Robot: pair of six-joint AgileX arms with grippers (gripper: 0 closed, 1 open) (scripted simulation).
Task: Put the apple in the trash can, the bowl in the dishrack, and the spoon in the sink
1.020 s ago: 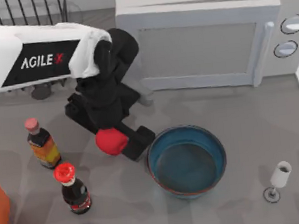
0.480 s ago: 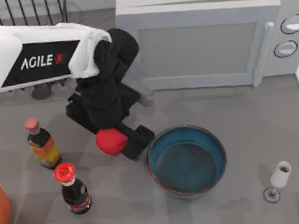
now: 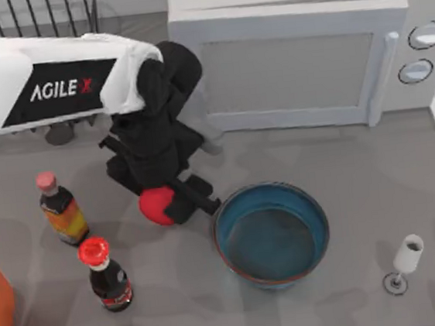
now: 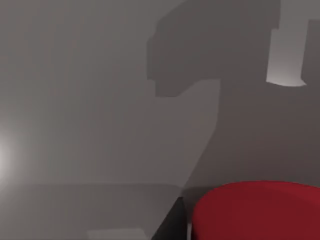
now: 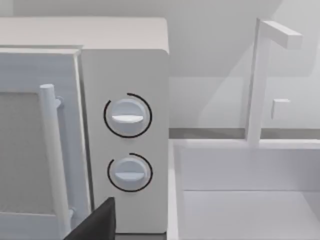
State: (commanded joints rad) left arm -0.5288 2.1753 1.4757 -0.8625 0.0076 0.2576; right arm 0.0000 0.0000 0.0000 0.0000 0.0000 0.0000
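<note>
Apple (image 3: 157,206) was clamped in the left gripper (image 3: 168,207) beside the bowl (image 3: 272,235), which sat on the table; dishrack (image 3: 23,16) stood unfilled, so no placement was complete.

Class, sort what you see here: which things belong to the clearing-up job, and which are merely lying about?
Belong to the job:
apple, at the left gripper
bowl
dishrack
sink

Lying about:
microwave
two bottles
wine glass
</note>
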